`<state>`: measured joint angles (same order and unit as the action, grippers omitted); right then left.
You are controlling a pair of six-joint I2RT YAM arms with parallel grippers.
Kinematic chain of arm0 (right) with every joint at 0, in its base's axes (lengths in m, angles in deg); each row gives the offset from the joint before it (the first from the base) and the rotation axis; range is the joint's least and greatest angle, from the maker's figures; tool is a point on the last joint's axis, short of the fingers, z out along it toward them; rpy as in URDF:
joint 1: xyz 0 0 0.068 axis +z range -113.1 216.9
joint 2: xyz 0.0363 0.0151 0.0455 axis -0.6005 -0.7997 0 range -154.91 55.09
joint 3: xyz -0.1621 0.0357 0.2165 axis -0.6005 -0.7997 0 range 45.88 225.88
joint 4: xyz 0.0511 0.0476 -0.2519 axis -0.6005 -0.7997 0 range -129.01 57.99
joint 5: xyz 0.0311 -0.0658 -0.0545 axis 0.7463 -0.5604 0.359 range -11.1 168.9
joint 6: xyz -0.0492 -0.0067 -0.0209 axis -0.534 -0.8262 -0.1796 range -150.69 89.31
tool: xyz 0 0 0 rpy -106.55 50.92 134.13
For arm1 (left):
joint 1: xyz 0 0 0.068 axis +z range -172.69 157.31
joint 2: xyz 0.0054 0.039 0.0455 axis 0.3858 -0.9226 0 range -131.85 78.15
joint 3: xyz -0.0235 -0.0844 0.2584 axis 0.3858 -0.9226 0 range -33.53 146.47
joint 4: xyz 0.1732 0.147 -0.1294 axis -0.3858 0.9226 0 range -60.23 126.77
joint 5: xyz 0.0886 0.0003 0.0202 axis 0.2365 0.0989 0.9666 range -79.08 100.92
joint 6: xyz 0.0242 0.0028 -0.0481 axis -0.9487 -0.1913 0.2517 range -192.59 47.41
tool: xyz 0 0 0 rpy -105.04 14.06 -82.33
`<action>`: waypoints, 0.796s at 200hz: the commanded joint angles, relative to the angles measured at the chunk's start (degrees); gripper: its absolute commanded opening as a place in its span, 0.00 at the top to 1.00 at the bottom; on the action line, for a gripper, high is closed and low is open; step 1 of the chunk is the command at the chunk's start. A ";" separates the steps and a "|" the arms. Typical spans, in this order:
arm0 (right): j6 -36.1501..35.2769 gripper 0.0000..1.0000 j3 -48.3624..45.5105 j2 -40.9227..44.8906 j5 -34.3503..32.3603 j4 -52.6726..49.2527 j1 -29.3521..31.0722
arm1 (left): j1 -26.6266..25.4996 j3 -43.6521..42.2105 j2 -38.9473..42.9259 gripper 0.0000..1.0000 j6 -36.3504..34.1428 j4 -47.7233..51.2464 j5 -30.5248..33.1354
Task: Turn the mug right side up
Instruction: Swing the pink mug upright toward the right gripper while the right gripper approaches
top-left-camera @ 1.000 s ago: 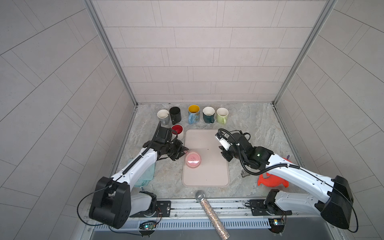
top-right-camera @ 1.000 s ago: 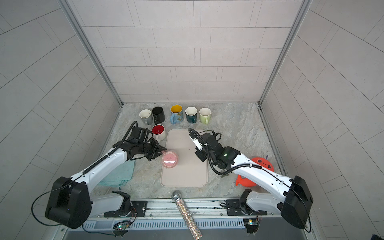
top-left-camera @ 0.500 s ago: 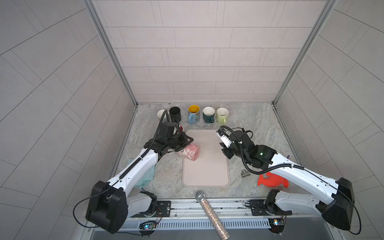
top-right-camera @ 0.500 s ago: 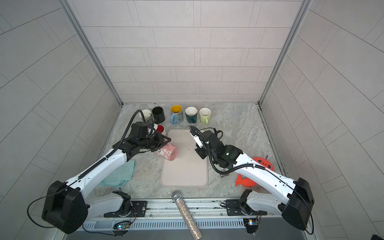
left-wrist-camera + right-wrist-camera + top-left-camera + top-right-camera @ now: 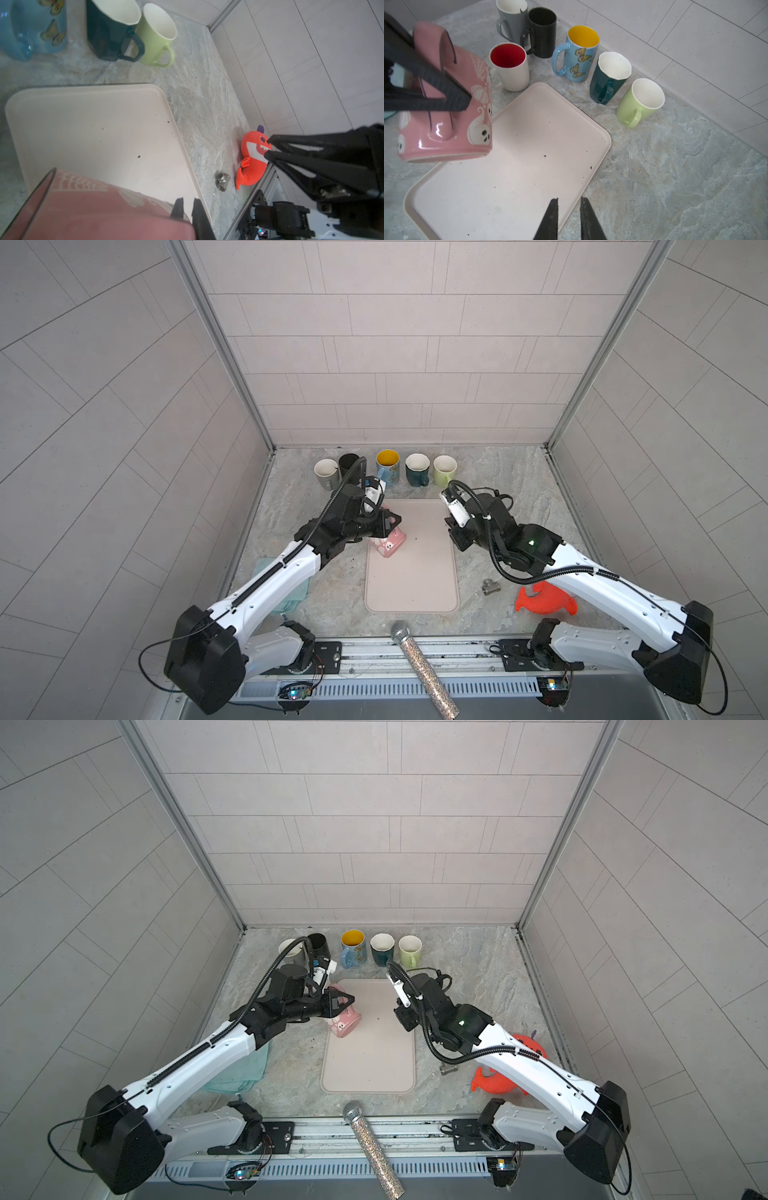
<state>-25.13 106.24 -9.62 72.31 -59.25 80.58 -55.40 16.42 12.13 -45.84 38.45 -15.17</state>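
Mug (image 5: 446,128) half-turned above tray (image 5: 529,145).
Your left gripper (image 5: 460,102) clamps its handle (image 5: 448,47); right gripper (image 5: 569,202) hangs parted, empty; upright set-down remains.

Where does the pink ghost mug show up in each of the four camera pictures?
In a top view: pink mug left of centre, tilted at the beige tray's left edge.
In a top view: the same spot.
Left wrist view: large, close to the lens.
Right wrist view: tilted beside the red-lined mug.
Shared landmark: light green mug, in all four.
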 commanded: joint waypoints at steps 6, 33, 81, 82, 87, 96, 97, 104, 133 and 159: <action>4.94 0.80 2.87 1.52 3.84 -0.85 -0.12 | -3.90 -2.00 5.33 1.00 -14.43 -13.19 5.62; 7.18 0.78 3.81 1.43 8.05 0.46 -0.14 | -7.43 -5.45 6.73 1.00 -21.49 -21.52 7.38; 10.92 0.76 3.11 2.39 14.41 5.26 -0.18 | -13.17 -6.80 4.85 1.00 -33.64 -26.48 10.69; 10.98 0.76 3.02 2.39 14.59 5.35 -0.18 | -13.26 -6.80 4.76 1.00 -33.88 -26.51 10.83; 11.40 0.76 2.86 2.39 15.22 6.03 -0.18 | -13.70 -6.93 4.54 1.00 -34.90 -27.09 11.16; 12.22 0.76 2.43 2.47 16.32 7.07 -0.12 | -14.35 -7.13 4.14 1.00 -36.30 -27.95 11.87; 12.25 0.75 2.37 2.43 16.51 7.18 -0.10 | -14.42 -7.14 4.10 1.00 -36.36 -28.03 12.03; 12.72 0.75 2.06 2.39 17.22 8.06 -0.17 | -14.77 -7.33 3.72 1.00 -37.13 -28.70 12.58; 14.41 0.70 1.27 2.14 20.53 11.41 -0.16 | -15.52 -7.43 2.52 1.00 -38.43 -29.93 13.52; 16.09 0.66 0.56 1.59 24.19 14.26 -0.21 | -15.72 -7.33 1.91 1.00 -38.44 -30.92 12.88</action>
<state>-11.89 107.50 -8.26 91.85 -49.42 80.50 -70.79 8.11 13.42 -80.77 17.08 -3.01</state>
